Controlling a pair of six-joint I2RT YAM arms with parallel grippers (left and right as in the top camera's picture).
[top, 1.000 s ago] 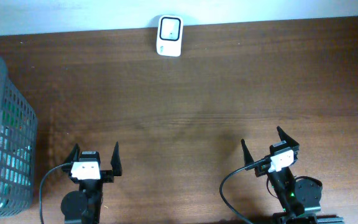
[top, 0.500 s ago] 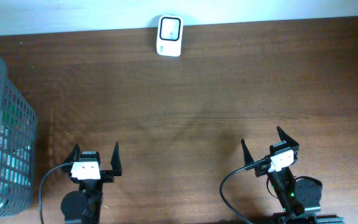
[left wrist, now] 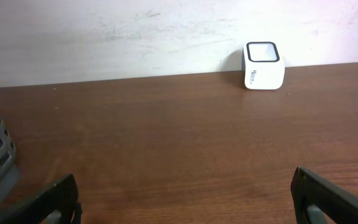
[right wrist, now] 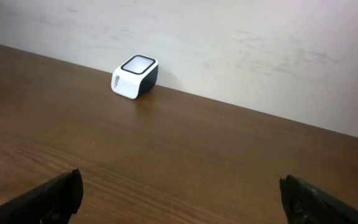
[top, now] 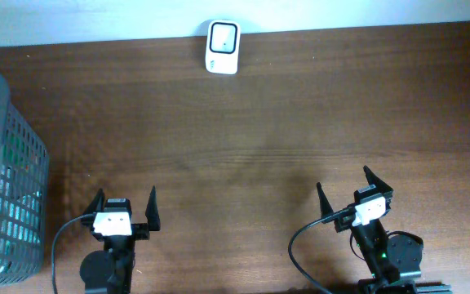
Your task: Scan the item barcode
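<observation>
The left gripper (top: 125,201) and right gripper (top: 343,181) are holding their fingers spread apart above the grained brown wooden table (top: 300,98), facing a rounded white plastic scanner (top: 222,36).

Scanner (top: 223,36) at far edge (white); basket (top: 19,196) left.

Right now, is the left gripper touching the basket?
Apart. The overhead view shows bare wooden table between the open left gripper and the grey mesh basket wall.

Scanner (top: 222,36) at the table's (top: 300,122) far edge, basket (top: 19,204) at left edge.
</observation>
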